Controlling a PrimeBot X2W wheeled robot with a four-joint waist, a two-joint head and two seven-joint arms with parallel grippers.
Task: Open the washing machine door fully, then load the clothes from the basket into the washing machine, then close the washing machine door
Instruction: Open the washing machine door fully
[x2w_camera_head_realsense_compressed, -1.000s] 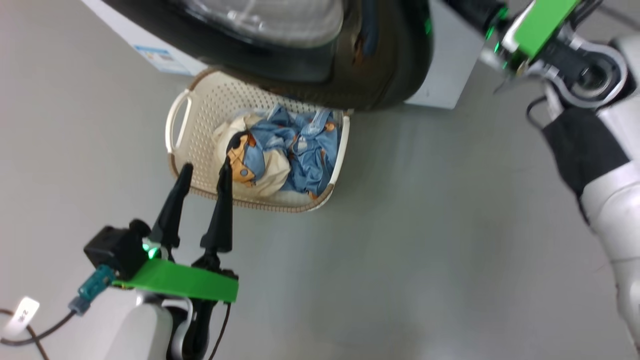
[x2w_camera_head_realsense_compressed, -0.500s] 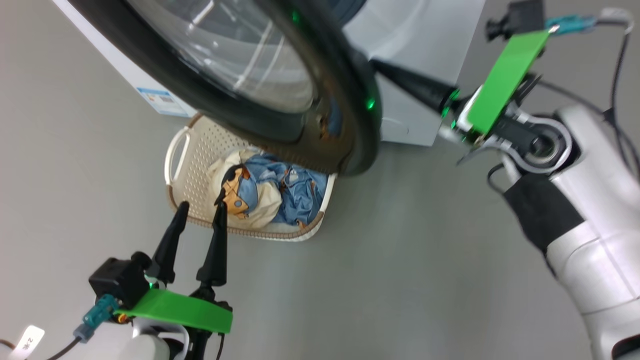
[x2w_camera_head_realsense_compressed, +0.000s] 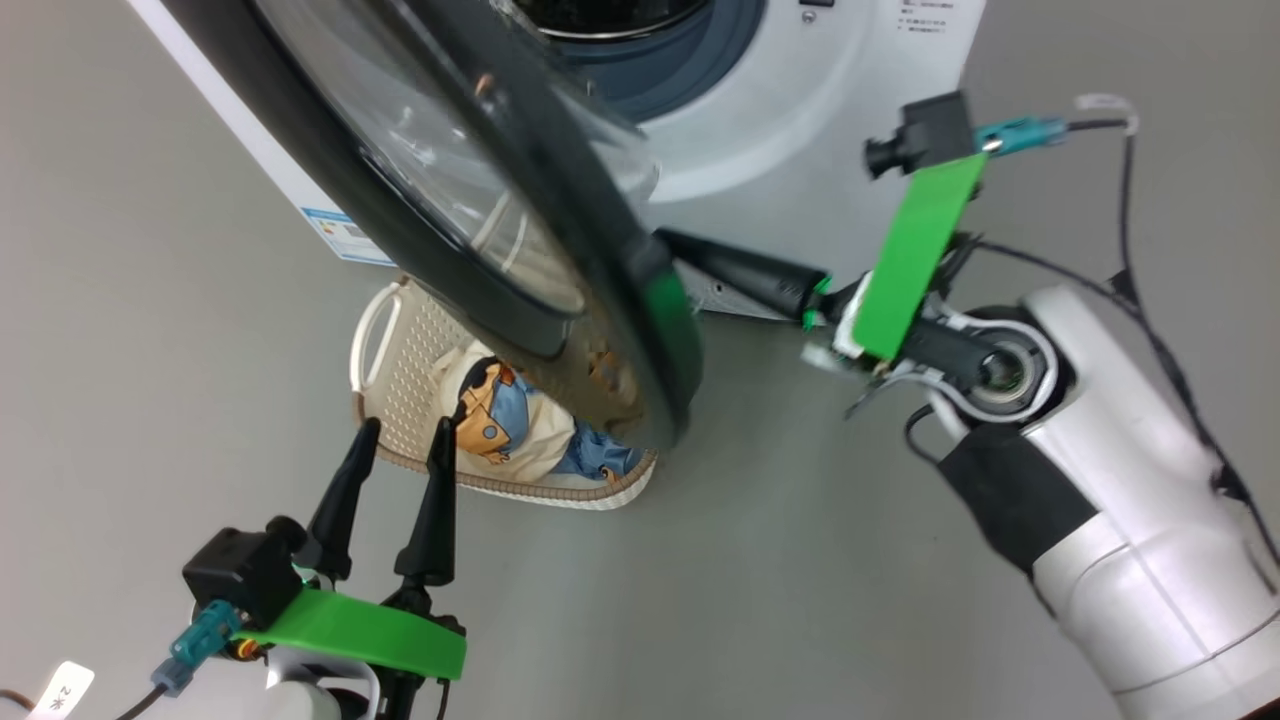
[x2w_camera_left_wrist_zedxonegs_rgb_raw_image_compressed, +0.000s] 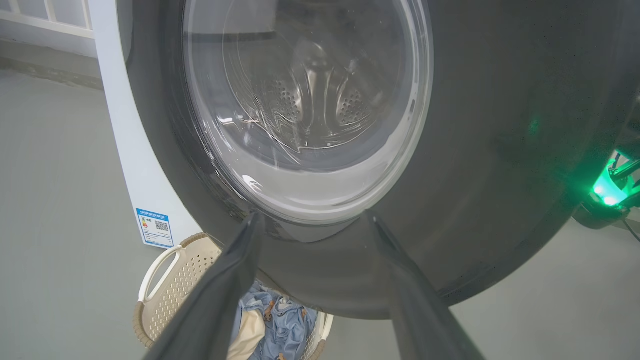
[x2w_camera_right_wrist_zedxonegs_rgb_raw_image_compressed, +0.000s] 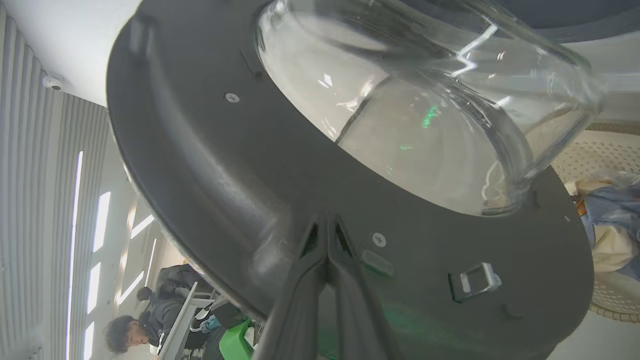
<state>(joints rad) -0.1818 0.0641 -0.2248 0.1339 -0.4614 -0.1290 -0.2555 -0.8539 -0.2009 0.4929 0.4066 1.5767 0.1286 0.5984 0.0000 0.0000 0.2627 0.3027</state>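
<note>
Claws number two, left claw (x2w_camera_head_realsense_compressed: 407, 428) spread, right claw (x2w_camera_right_wrist_zedxonegs_rgb_raw_image_compressed: 327, 220) clenched at one door (x2w_camera_left_wrist_zedxonegs_rgb_raw_image_compressed: 500, 125) above one basket (x2w_camera_head_realsense_compressed: 405, 350).

Smooth grey floor (x2w_camera_head_realsense_compressed: 800, 560), white washing machine (x2w_camera_head_realsense_compressed: 790, 150) standing on it, cream perforated basket (x2w_camera_head_realsense_compressed: 405, 385) set on the floor just before the machine's lower front corner, near its blue label (x2w_camera_head_realsense_compressed: 350, 235)

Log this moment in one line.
washing machine door: partly open | right end effector: shut, tips at door's inner face | left end effector: open, empty, near basket | clothes: in basket
</note>
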